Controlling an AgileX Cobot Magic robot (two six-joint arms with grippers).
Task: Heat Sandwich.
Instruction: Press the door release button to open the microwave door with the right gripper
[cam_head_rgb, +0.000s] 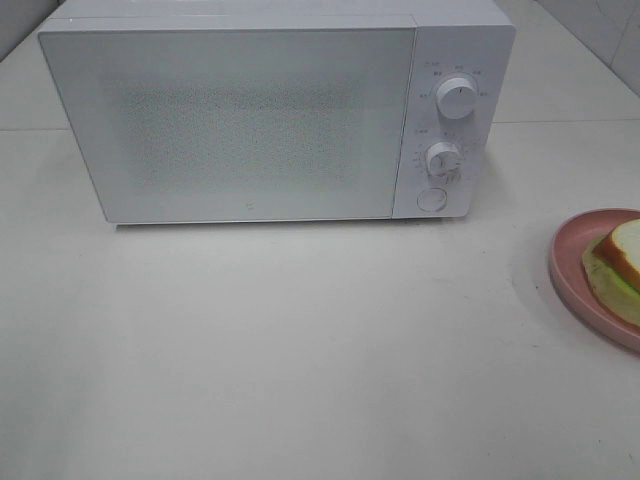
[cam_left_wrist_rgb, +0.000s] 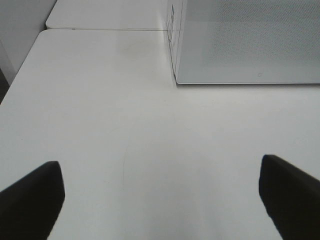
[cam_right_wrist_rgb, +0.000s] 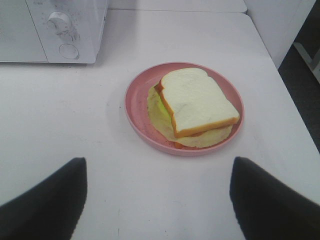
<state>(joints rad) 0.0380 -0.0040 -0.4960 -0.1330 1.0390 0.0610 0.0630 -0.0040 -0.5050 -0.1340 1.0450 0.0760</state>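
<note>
The light was bright and even, coming from above, and the white table (cam_head_rgb: 300, 350) looked almost washed out. A soft, weak shadow lay under the front of the microwave (cam_head_rgb: 230, 120), and another beside the pink plate (cam_right_wrist_rgb: 134, 102). The high view was a little grainy. In the wrist views the left gripper (cam_left_wrist_rgb: 160, 200) and the right gripper (cam_right_wrist_rgb: 157, 200) were dark and out of focus
</note>
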